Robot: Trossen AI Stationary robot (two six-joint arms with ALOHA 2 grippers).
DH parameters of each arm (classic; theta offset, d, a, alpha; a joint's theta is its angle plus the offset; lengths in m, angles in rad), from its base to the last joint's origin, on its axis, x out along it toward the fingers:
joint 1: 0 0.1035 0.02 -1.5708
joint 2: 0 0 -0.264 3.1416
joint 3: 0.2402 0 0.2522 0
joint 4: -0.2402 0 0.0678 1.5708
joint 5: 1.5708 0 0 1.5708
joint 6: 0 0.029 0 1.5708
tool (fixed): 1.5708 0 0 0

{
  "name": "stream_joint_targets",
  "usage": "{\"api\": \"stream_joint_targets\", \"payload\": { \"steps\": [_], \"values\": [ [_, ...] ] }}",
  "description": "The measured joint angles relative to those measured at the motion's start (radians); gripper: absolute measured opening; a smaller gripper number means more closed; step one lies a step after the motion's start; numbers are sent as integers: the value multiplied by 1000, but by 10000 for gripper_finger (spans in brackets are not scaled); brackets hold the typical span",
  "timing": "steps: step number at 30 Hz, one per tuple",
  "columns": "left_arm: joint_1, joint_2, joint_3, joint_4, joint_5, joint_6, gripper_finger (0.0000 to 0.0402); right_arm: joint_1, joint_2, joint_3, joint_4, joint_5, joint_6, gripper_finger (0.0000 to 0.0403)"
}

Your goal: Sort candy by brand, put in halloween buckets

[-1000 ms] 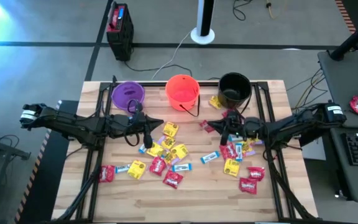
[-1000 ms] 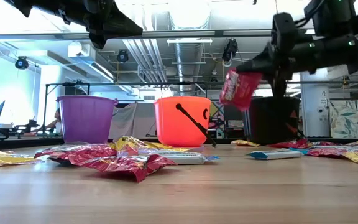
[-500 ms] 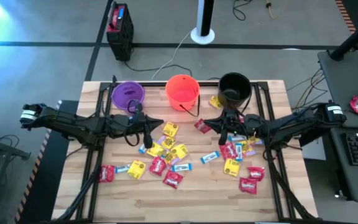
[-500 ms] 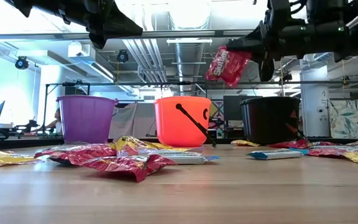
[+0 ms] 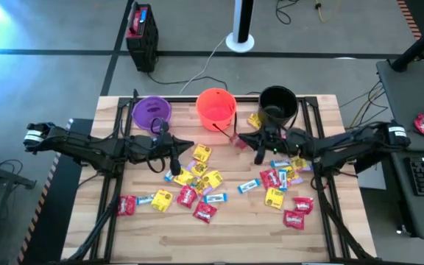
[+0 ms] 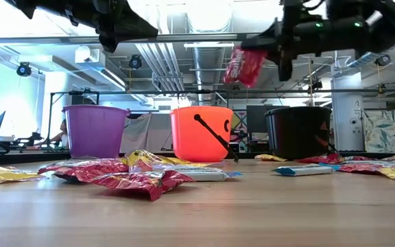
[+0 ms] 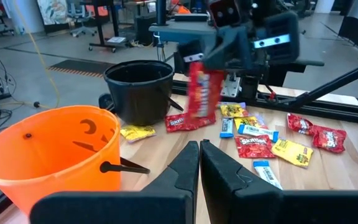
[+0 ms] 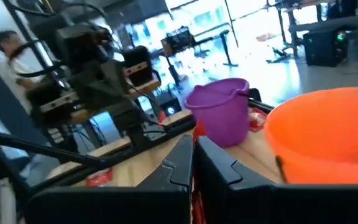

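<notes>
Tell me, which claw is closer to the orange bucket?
The right claw. It hangs just beside the orange bucket, on the black bucket's side, shut on a red candy. The left claw waits farther off, nearer the candy pile.
</notes>
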Motion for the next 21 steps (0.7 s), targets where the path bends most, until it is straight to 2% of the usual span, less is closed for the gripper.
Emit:
{"api": "stream_joint_targets", "payload": {
  "steps": [9, 21],
  "values": [
    [0, -28, 0, 2, 0, 26, 0, -127, 9, 287, -448, -21, -153, 8],
    [0, -70, 0, -3, 0, 46, 0, -265, 169, 549, -588, -63, -296, 8]
  ]
}}
